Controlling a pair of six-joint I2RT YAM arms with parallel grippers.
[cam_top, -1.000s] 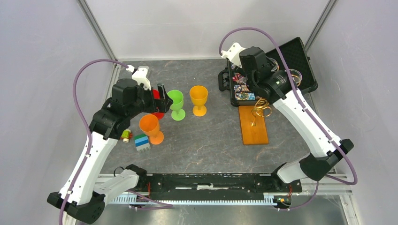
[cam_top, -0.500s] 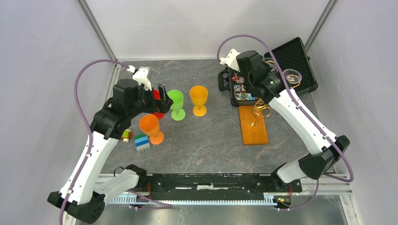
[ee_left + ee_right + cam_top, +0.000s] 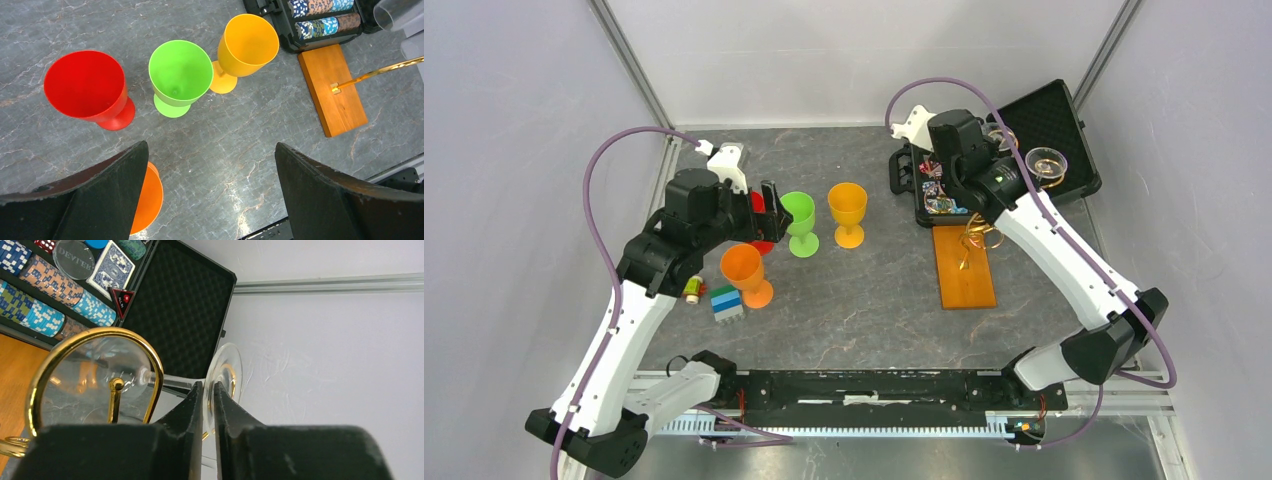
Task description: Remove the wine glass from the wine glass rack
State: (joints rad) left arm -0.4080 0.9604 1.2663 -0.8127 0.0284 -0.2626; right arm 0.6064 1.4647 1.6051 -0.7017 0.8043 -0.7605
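Observation:
My right gripper (image 3: 209, 385) is shut on the round foot of a clear wine glass (image 3: 226, 371), which lies roughly sideways. Its stem runs left to the bowl, which sits behind a gold loop of the wine glass rack (image 3: 150, 352). I cannot tell if glass and wire touch. In the top view the glass foot (image 3: 1046, 160) hangs over the black case lid, by the right gripper (image 3: 1032, 166). The rack's gold wire (image 3: 980, 232) stands on its orange-brown wooden base (image 3: 965, 272). My left gripper (image 3: 211, 147) is open and empty, over the cups at the left (image 3: 774, 212).
An open black case (image 3: 1054, 115) with poker chips and cards lies behind the rack. Red (image 3: 87, 85), green (image 3: 180, 75), yellow (image 3: 250, 42) and orange (image 3: 746, 272) plastic goblets stand at the left. A striped block (image 3: 726, 302) sits near the orange goblet. Walls close both sides.
My right wrist has shifted slightly to the left, and the gripper has closed on the glass. The left arm has not moved.

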